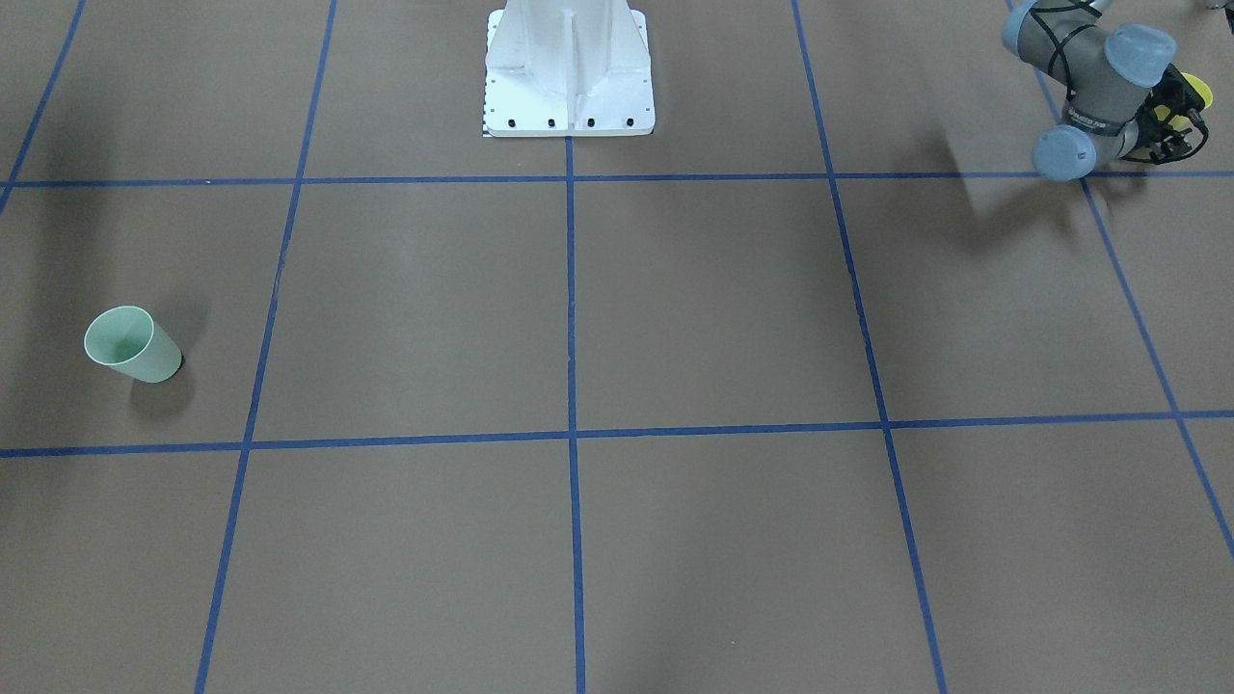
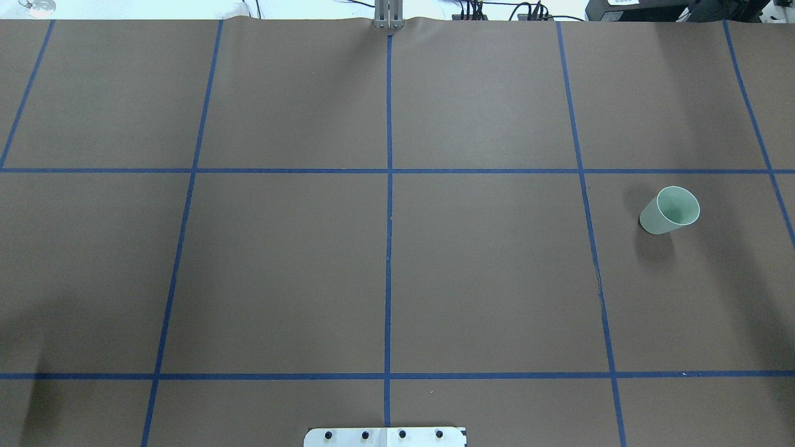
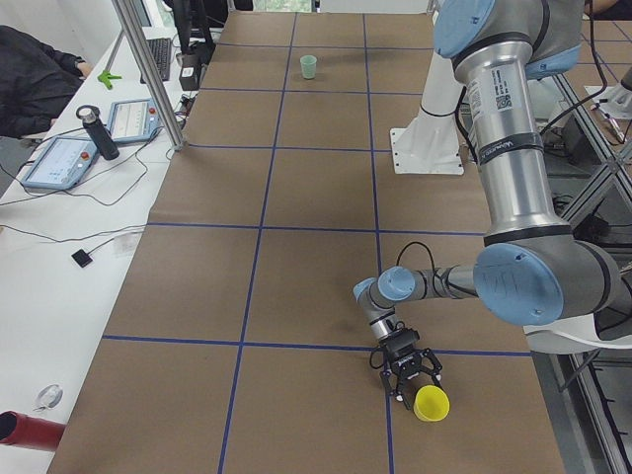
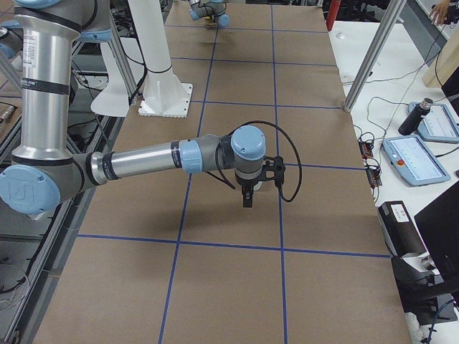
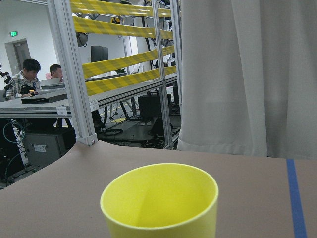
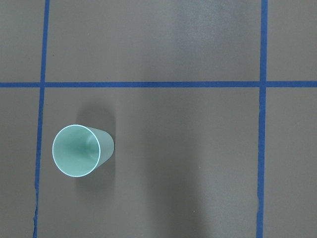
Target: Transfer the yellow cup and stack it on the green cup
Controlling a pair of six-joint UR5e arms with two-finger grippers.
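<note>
The yellow cup [image 3: 432,403] stands upright near the table's corner on my left side and fills the bottom of the left wrist view [image 5: 161,201]. My left gripper [image 3: 418,383] lies low and level, its fingers spread right at the cup; it also shows in the front view [image 1: 1178,120] beside the cup [image 1: 1198,90]. The green cup [image 2: 667,211] stands upright on my right side [image 1: 135,345]. My right gripper [image 4: 247,199] points down, high above the table, with the green cup [image 6: 81,150] below it and to one side. It is open.
The white robot base [image 1: 569,77] sits at the table's near middle edge. Blue tape lines divide the brown mat [image 2: 484,273]. Beyond the far edge are a metal post [image 3: 148,69], tablets [image 3: 59,163] and a bottle [image 3: 99,133]. The table edge runs just behind the yellow cup.
</note>
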